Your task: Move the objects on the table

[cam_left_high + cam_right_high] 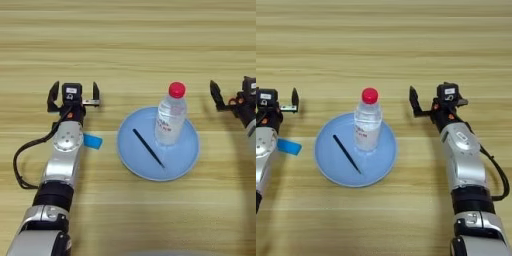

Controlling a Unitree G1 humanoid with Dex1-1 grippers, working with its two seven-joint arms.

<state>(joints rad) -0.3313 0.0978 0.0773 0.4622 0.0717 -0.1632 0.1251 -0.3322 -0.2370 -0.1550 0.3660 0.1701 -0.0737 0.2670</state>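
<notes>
While the left eye view shows the whole left gripper (pixel 73 94) with both black fingers spread and empty, the right eye view alone shows the whole right gripper (pixel 437 100), its fingers likewise apart and holding nothing, just right of the plate (pixel 382 165). The round, smooth pale blue plate lies on the light wooden table (pixel 130 45) with horizontal grain. On its right half the clear plastic bottle (pixel 170 118) stands upright, red cap on top. The thin black stick (pixel 148 148) lies flat on the plate's left half, its long axis running from far-left to near-right. A small blue tag (pixel 92 141) lies beside the left arm.
</notes>
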